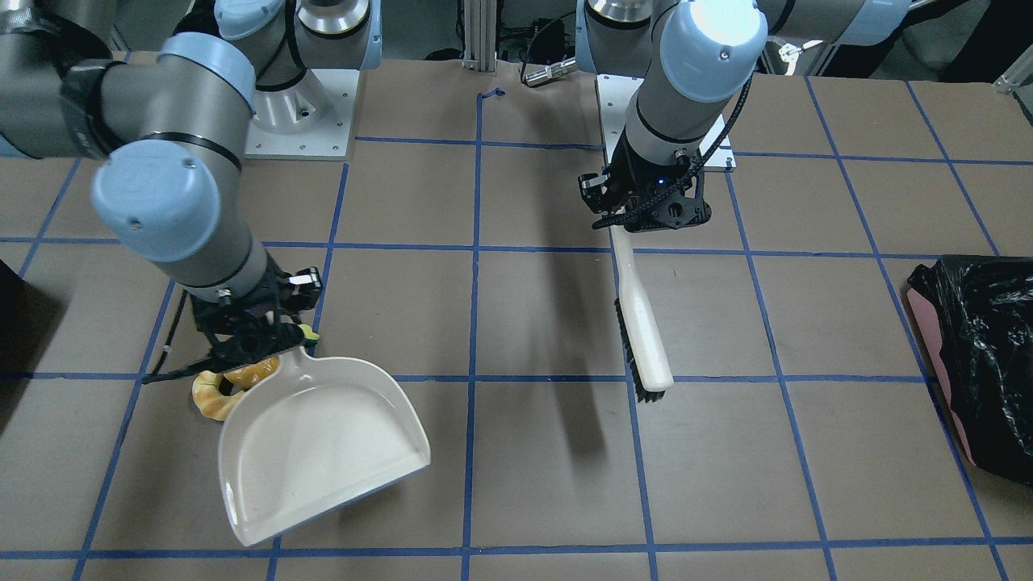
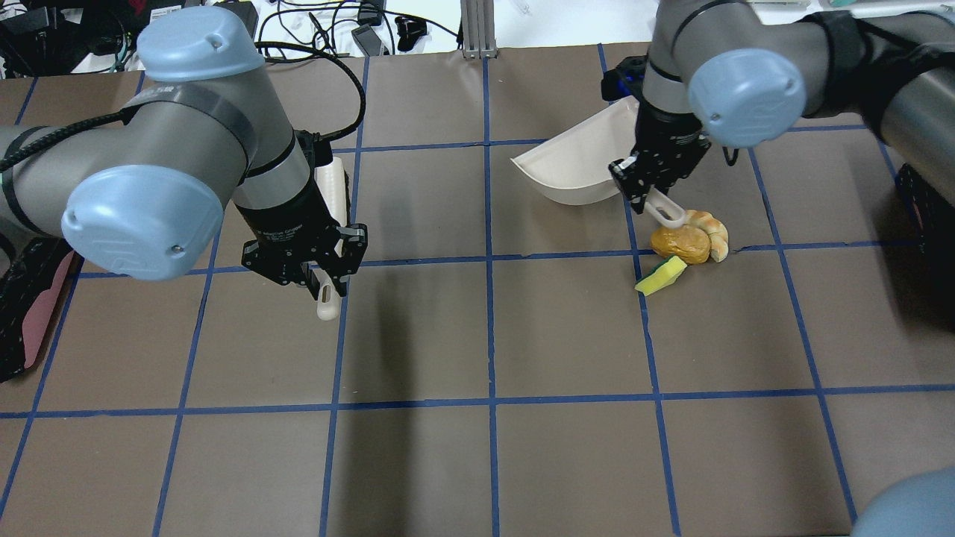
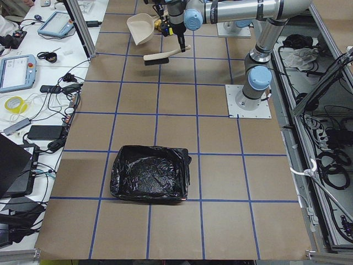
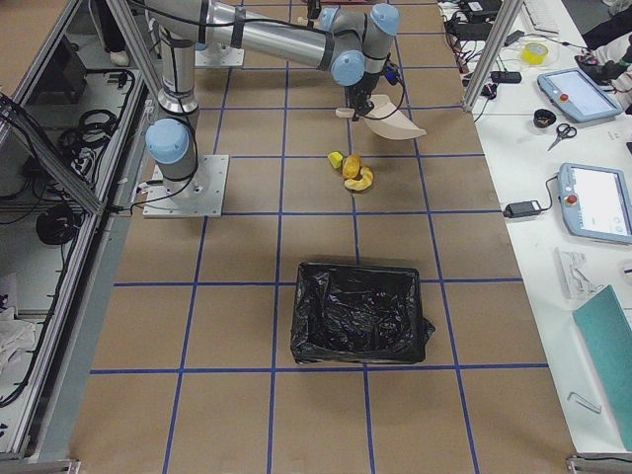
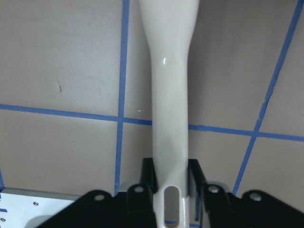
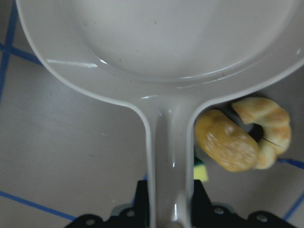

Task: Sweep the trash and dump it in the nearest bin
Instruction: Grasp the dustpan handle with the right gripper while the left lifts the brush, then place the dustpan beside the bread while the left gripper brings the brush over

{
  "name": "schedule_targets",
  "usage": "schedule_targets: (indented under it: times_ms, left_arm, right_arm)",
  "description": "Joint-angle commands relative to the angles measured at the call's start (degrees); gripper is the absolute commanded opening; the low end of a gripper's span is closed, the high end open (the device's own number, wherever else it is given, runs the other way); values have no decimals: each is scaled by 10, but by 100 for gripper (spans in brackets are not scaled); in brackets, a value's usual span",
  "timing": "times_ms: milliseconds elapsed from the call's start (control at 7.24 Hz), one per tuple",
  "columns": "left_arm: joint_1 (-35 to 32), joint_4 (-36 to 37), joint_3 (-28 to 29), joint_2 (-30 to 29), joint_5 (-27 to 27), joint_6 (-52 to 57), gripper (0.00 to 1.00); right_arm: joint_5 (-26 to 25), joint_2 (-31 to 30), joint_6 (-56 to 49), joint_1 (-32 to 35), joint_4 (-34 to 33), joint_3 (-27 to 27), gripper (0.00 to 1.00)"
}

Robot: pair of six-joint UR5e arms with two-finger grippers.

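Fixed views share table [image 2: 567, 462] (wrists close).

Grey tubular arms [image 2: 216, 134], pale blue joint caps [image 1: 153, 202], black hands [image 2: 319, 277], black cables [image 2: 363, 89], bolted silver base plates [image 1: 335, 121].

On the table [image 2: 492, 335], three items sit in one cluster on the robot's right half. The bread roll [image 2: 680, 244] touches the croissant [image 2: 715, 230] at its right, and the sponge [image 2: 661, 275] is just beside the roll on the robot's side. The dustpan [image 2: 574, 168] is beyond them. Its handle, clamped in the right gripper [image 2: 647, 195], ends just beside the roll and croissant, and its pan reaches away toward the table's middle. On the left half, the brush [image 1: 641, 323] runs from the left gripper [image 2: 319, 277] — which grips its handle — away from the robot. The bin [image 2: 925, 201] stands at the table's right end (the end nearer the cluster), and a second bin [image 1: 968, 323] stands at the left end.
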Motion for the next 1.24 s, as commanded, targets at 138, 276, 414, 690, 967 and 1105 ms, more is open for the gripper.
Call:
schedule_targets:
  times_ms: [138, 276, 414, 690, 967, 1105]
  left_arm:
    - [-44, 93, 6, -33, -25, -135, 0]
    - [-85, 123, 11, -53, -25, -186, 0]
    - [-116, 149, 18, -72, -25, -221, 0]
    - [-183, 163, 40, -107, -26, -300, 0]
    - [-252, 225, 45, -149, -35, -396, 0]
    - [-262, 240, 46, -164, -38, -406, 0]
  right_arm:
    - [-132, -16, -323, -131, 22, 2, 0]
    - [-145, -13, -428, -165, 18, 1, 0]
    - [-153, -10, -480, -197, -4, 2, 0]
    - [-168, 34, -669, -234, -76, 1, 0]
    - [-168, 70, -843, -277, -143, 0, 0]
    - [-170, 76, -872, -279, -149, -3, 0]
